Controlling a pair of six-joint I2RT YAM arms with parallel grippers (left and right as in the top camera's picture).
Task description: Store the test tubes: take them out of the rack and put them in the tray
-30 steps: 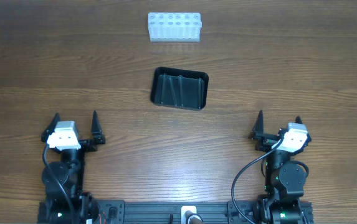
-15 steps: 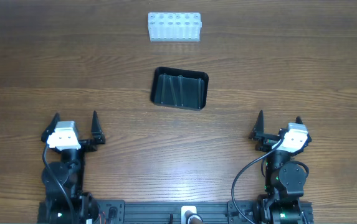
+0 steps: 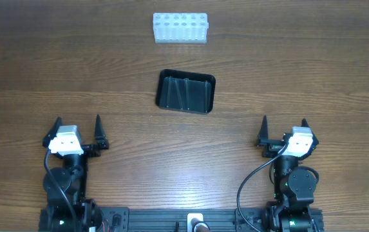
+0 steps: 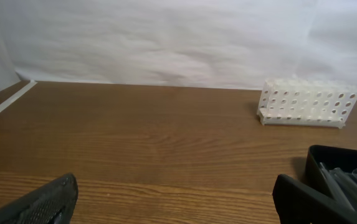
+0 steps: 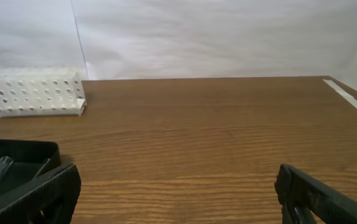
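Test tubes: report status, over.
Left gripper open, right gripper open, both back from tray. Test tubes in tray, rack looks empty. Nothing in the way.

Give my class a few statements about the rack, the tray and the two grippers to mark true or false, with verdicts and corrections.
1. The white perforated plastic rack stands farther from the arms' bases than the black plastic tray. True.
2. The left gripper is shut on a tube. False: it is open and holds nothing.
3. Clear tubes lie in the black tray. True.
4. The rack rests inside the tray. False: the two stand apart on the brown wooden table.
5. The right gripper is open. True.
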